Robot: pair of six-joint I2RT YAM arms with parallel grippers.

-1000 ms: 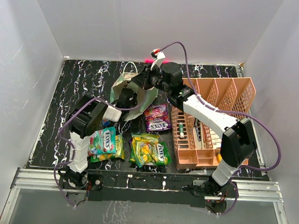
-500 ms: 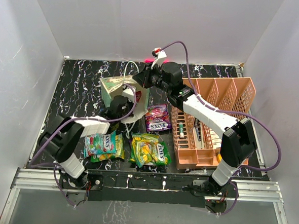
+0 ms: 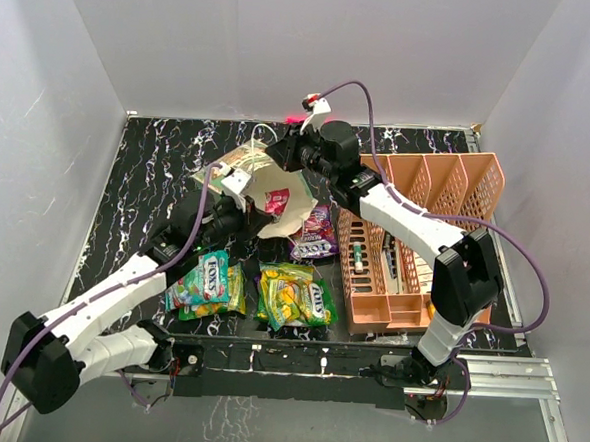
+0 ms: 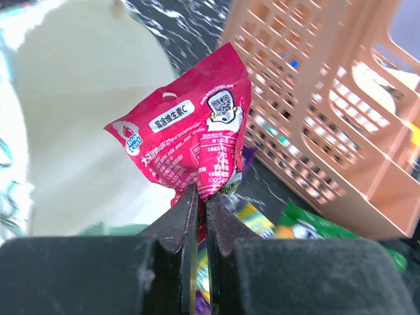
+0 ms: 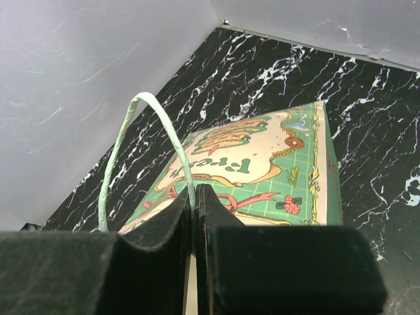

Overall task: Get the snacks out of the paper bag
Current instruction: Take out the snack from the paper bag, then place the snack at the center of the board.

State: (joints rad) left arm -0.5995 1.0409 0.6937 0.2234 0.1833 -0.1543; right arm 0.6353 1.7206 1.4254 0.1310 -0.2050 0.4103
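Red packet [image 4: 187, 141], pinched by its bottom edge in the closed left gripper [image 4: 200, 195]; right gripper [image 5: 194, 192] clamped on the handle [image 5: 141, 96] of the paper bag [image 5: 262, 170]: best lifted clear, then released beside the laid-out snacks [image 3: 292, 296].

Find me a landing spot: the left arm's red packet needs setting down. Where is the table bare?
Bare black marbled tabletop lies far left, between the white wall and the beige-cream paper bag. Crowded: near centre, where the glossy teal-green packet, yellow-green packet and purple packet lie beside the peach slotted plastic organiser.
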